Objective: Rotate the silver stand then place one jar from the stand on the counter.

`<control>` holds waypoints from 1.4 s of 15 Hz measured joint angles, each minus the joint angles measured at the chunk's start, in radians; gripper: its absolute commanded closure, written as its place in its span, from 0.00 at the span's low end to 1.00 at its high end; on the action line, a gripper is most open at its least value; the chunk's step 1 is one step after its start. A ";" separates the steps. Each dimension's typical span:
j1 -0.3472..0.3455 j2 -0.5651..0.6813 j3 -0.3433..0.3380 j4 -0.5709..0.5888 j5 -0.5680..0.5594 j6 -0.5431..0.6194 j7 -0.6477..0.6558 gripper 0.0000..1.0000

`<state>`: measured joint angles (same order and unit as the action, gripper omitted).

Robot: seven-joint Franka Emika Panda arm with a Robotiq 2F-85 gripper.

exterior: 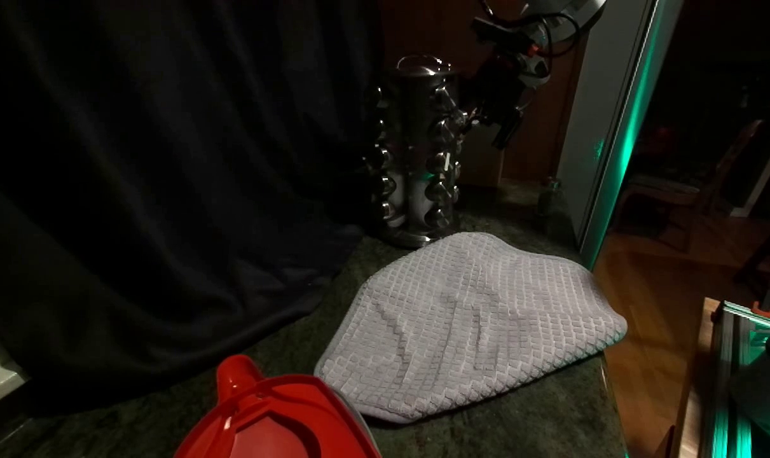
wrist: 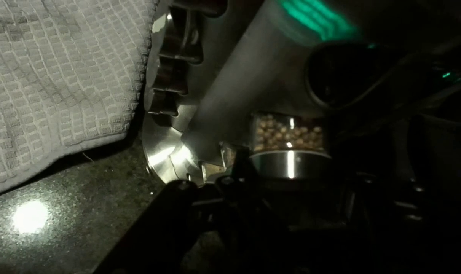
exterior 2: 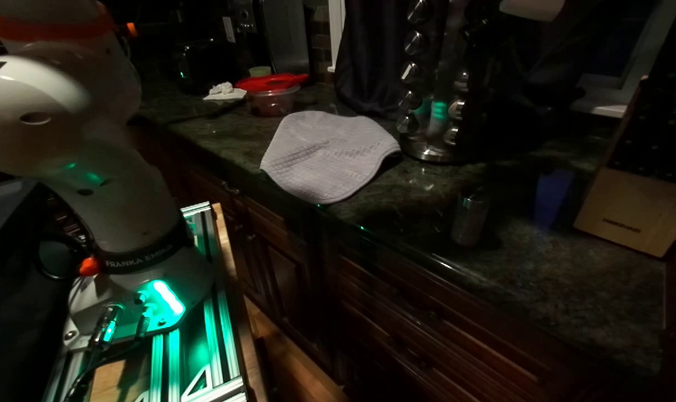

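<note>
Beside the silver stand, the claw is clamped on the lid end of a seed-filled jar, though the dark leaves it uncertain whether the jar has fully cleared the stand. If it has not, a crooked pull could catch it and tip the stand, while a slipping hold on the smooth lid could drop it. Just beside the stand's base lies the creased grey cloth, poor footing for a jar; better room seems to be on the tabletop between stand and small container, back from the front edge.
</note>
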<state>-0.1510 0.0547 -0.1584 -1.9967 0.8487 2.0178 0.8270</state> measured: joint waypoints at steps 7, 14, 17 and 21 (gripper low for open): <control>0.005 -0.010 0.003 0.000 -0.040 0.022 -0.010 0.75; 0.009 -0.012 0.015 0.000 -0.074 0.081 -0.070 0.75; 0.009 -0.012 0.015 0.000 -0.074 0.082 -0.072 0.75; 0.008 -0.012 0.015 -0.002 -0.075 0.082 -0.060 0.75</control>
<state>-0.1428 0.0424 -0.1437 -1.9984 0.7737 2.0994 0.7671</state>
